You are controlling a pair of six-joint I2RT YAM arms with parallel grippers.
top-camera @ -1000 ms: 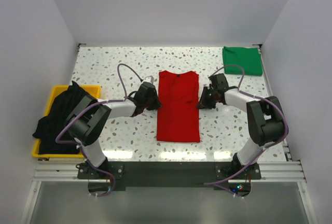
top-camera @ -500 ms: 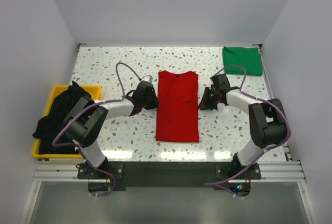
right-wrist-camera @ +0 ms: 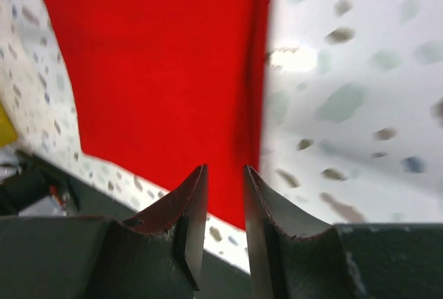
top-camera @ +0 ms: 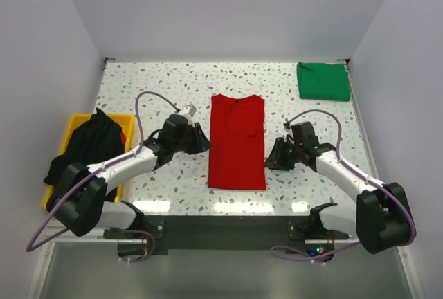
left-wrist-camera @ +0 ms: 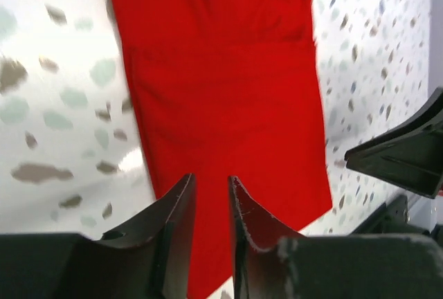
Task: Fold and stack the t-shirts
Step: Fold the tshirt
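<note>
The red t-shirt (top-camera: 237, 143) lies flat mid-table, folded into a long narrow strip with its collar at the far end. It fills the left wrist view (left-wrist-camera: 221, 84) and the right wrist view (right-wrist-camera: 159, 70). My left gripper (top-camera: 205, 141) hovers at the strip's left edge, jaws slightly apart (left-wrist-camera: 211, 180) with nothing between them. My right gripper (top-camera: 271, 157) sits at the strip's right edge nearer the hem, its jaws also apart and empty (right-wrist-camera: 225, 169). A folded green t-shirt (top-camera: 323, 81) rests at the back right corner. A black t-shirt (top-camera: 86, 148) is heaped in the tray.
A yellow tray (top-camera: 127, 122) stands at the table's left edge, with black cloth spilling over its left side. The speckled tabletop (top-camera: 159, 88) is walled by white panels on three sides. The arms' dark mounting rail (top-camera: 221, 230) runs along the near edge.
Both grippers opened and came off the red shirt's sides. The left one drew back a little. The right one slid toward the near edge, along the shirt's right side.
</note>
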